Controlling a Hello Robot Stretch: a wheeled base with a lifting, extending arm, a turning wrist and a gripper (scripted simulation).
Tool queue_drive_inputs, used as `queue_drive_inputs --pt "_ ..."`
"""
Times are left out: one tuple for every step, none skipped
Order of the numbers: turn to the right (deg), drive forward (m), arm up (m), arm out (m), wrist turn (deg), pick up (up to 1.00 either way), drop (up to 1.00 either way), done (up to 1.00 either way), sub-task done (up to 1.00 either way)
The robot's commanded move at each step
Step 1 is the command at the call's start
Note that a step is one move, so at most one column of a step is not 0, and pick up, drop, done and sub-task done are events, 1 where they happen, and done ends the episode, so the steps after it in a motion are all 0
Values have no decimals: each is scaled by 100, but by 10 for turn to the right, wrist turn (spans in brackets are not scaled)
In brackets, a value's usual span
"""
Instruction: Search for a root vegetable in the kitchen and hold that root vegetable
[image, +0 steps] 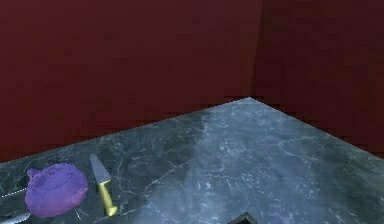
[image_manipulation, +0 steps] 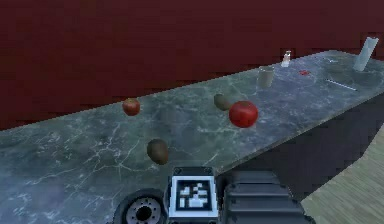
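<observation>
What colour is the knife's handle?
Yellow: the knife's handle shows best in the forward view.

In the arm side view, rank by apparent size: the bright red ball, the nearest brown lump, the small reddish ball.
bright red ball
nearest brown lump
small reddish ball
The lump lies nearer the camera, so its lead over the reddish ball is unsure.

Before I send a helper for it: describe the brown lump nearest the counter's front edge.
Start at the long marbled counter along the red wall. Near its front edge, left of middle, lies a brown oval lump. It is duller than the red ball to its right and nearer the edge than the other brown lump.
</observation>
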Motion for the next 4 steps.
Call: queue_drive_inputs --pt "0 0 0 18 0 0 0 0 0" --pt "0 0 0 0 450 0 0 0 0" --pt "0 0 0 0 450 0 0 0 0" --pt "0 0 0 0 450 0 0 0 0"
